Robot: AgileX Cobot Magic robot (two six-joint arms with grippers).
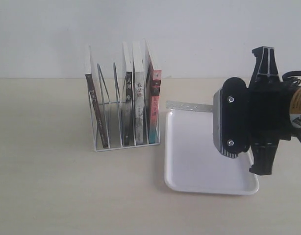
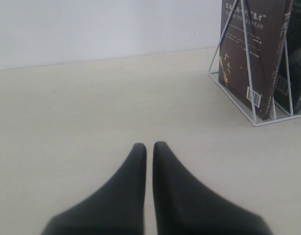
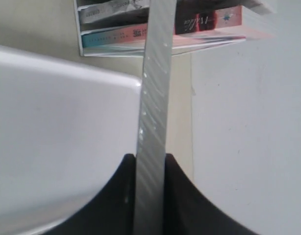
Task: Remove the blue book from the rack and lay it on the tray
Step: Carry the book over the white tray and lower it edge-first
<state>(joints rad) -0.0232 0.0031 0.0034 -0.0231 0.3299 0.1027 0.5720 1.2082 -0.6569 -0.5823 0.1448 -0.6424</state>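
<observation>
Fingers of your right gripper [image 3: 149,159] pinch a thin edge-on slab, likely the blue book [image 1: 187,105], level over the tray's [image 1: 189,169] twelve-o'clock rim, rack [image 1: 126,145] at ten, so it can lower flat. Left gripper [image 2: 149,147] closed, empty.

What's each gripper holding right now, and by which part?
Right gripper clamps a thin book, seen edge-on, by its near end; left gripper holds nothing.

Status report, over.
Left fingers shut, empty. Right fingers shut on thin book, edge-on, likely the blue one, above flat white plastic tray. No blue spine in white wire rack. Nothing on tray.
</observation>
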